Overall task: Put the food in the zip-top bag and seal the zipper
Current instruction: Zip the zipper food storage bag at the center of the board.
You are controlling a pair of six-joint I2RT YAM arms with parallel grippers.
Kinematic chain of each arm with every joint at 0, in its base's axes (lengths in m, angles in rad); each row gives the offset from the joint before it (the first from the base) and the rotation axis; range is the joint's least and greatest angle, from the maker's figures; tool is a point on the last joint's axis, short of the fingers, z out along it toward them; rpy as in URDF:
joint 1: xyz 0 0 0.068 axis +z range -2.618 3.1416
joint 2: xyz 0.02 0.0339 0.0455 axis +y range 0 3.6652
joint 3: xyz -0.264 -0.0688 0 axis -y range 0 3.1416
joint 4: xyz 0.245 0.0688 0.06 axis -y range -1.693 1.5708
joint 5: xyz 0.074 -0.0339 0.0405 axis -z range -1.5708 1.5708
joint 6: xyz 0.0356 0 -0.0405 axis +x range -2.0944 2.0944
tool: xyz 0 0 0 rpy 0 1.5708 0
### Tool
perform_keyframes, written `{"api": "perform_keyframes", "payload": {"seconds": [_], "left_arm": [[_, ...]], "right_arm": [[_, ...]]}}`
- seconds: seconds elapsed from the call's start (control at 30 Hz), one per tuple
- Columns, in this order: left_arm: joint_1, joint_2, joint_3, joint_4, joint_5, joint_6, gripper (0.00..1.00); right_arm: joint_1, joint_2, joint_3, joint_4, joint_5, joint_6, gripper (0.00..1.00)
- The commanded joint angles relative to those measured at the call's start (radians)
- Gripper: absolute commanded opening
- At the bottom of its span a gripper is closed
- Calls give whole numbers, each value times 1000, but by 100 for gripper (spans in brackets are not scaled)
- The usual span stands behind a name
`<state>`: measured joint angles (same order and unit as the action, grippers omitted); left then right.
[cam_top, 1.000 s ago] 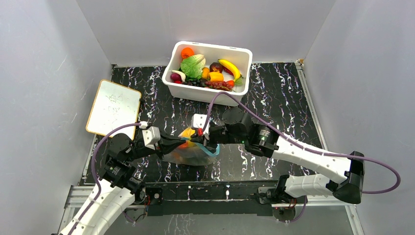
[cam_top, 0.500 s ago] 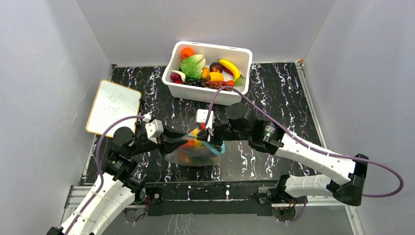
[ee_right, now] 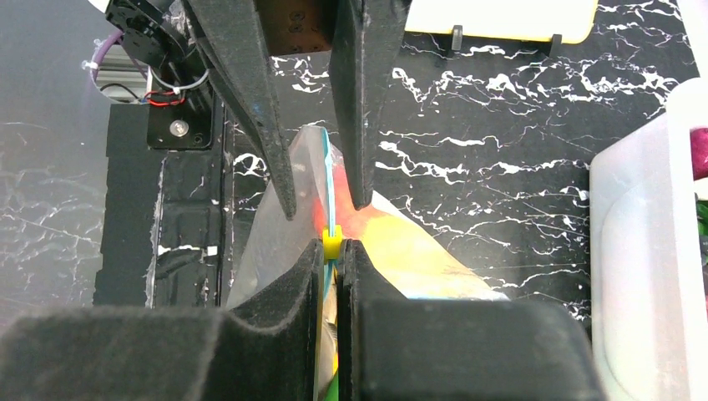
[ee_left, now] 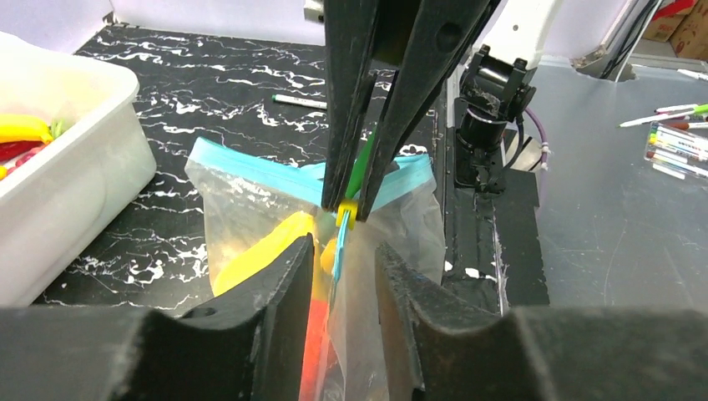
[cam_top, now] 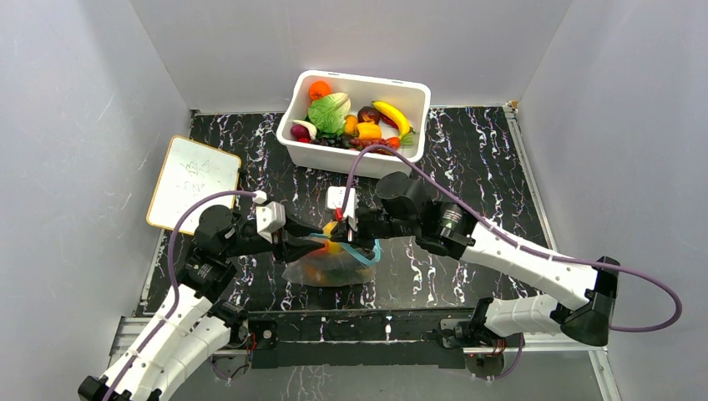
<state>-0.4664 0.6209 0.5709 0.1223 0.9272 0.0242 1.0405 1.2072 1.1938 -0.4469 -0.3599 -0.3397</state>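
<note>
The clear zip-top bag lies near the table's front edge, its mouth lifted between both grippers. Yellow and red food shows inside it. My right gripper is shut on the teal zipper at a small yellow slider. My left gripper faces it; its fingers stand apart on either side of the bag's edge, not pinching it. In the top view the left gripper and right gripper meet tip to tip over the bag. More food fills the white tub.
The white tub stands at the back centre, just beyond the grippers. A whiteboard lies at the left. Grey walls close in the left, right and back. Pens lie off the table's near side.
Both grippers have barely moved. The right gripper keeps its hold on the zipper.
</note>
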Motion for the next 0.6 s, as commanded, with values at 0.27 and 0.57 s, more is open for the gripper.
{"api": "perform_keyframes", "payload": {"seconds": [0.27,0.57], "left_arm": [[3,-55,32,-12,-41,60,0],[3,-94,16,2,-77,55,0]], "right_arm": [[0,-35,36,103,97,179,23],[0,-310,-169,131,257,366,35]]}}
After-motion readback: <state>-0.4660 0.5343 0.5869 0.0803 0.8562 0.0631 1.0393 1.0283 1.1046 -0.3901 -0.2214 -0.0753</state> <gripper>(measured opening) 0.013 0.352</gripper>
